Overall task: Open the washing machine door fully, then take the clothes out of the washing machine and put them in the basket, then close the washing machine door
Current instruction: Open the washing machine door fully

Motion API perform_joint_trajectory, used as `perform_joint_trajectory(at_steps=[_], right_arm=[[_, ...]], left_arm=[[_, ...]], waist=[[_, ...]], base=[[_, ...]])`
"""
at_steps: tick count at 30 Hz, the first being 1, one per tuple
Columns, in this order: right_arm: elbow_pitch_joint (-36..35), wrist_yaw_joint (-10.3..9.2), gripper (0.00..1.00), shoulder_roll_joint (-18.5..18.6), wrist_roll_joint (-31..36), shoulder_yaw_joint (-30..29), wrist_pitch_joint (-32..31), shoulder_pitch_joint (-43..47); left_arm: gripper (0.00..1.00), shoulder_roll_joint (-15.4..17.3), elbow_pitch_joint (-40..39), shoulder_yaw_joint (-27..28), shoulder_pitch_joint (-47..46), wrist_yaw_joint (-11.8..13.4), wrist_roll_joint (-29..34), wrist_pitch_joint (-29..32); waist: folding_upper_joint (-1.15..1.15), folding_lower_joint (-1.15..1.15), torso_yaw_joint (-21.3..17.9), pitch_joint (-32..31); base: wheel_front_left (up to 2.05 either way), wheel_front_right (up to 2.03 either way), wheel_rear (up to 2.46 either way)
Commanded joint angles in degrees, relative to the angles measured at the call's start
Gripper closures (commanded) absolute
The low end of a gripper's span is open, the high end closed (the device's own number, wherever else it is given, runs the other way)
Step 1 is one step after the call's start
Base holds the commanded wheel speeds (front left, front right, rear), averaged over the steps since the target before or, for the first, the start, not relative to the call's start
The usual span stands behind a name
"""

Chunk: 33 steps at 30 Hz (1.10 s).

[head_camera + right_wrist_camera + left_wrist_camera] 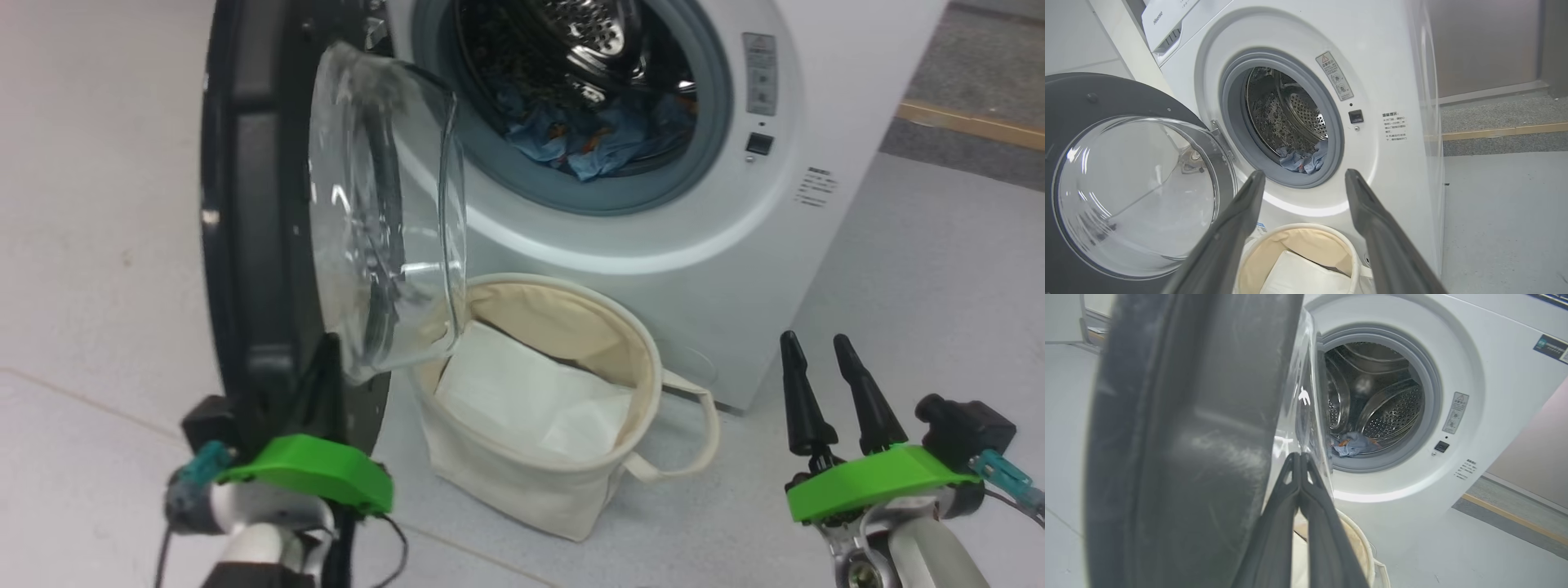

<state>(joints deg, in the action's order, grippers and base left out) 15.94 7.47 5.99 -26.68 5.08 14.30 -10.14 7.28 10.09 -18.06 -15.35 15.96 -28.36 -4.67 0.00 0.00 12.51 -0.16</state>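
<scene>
The washing machine (pixel 849 90) stands with its door (pixel 253 204) swung out, edge-on at the left in the head view, glass bowl (pixel 384 220) bulging toward the drum. Light blue clothes (pixel 596 139) lie at the front of the steel drum, also seen as clothes (pixel 1302 160) and clothes (pixel 1353 443). The cream basket (pixel 506 482) sits on the floor below the opening. My left gripper (pixel 329 343) is shut, its tips (pixel 1300 456) against the door's inner side beside the glass. My right gripper (pixel 815 343) is open and empty, low at the right, well short of the opening (pixel 1304 175).
A folded white sheet (pixel 531 400) lies inside the basket. Pale floor spreads to the left and right of the washer. A wooden strip (pixel 971 122) and grey carpet run behind the machine on the right.
</scene>
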Motion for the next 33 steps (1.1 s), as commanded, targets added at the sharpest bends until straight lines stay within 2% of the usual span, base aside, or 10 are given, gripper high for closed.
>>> perform_joint_trajectory(at_steps=[1, 9, 13, 23, 27, 33], right_arm=[[-2.28, 0.02, 0.00, -0.12, 0.55, 1.68, 0.70, -1.65], [-2.94, 0.02, 0.00, 0.47, 0.65, 3.64, 0.70, -4.28], [-3.33, 0.02, 0.00, 1.21, 0.90, 4.65, 0.70, -6.39], [-3.34, 0.02, 0.00, 3.64, 1.22, 5.34, 0.70, -8.69], [-3.88, 0.02, 0.00, 4.40, 1.24, 3.84, 0.66, -8.23], [-4.60, 0.02, 0.00, 5.36, 1.92, 6.49, -1.44, -11.66]], left_arm=[[1.00, 2.20, -1.49, 3.64, -3.33, 0.52, -0.24, -0.63], [1.00, 6.71, 1.92, 6.84, -7.52, -0.84, -0.61, -1.37], [1.00, 7.67, 6.00, 8.93, -11.24, -2.10, -2.03, -2.89], [1.00, 7.07, 15.82, 10.65, -18.61, -3.47, -3.39, -6.67], [1.00, 5.42, 20.79, 10.54, -22.28, -4.16, -3.95, -7.73], [1.00, 4.37, 26.55, 12.74, -26.60, -5.24, -5.31, -9.58]], waist=[[0.00, 0.00, 1.46, 0.77], [0.00, 0.00, 6.82, 3.99], [0.00, 0.00, 9.17, 6.78], [0.00, 0.00, 14.59, 11.00], [0.00, 0.00, 17.73, 12.58], [0.00, 0.00, 18.83, 16.66]], base=[[0.00, 0.00, 0.00], [0.00, 0.00, 0.00], [0.00, 0.00, 0.00], [0.00, 0.00, 0.00], [0.00, 0.00, 0.00], [0.00, 0.00, 0.00]])
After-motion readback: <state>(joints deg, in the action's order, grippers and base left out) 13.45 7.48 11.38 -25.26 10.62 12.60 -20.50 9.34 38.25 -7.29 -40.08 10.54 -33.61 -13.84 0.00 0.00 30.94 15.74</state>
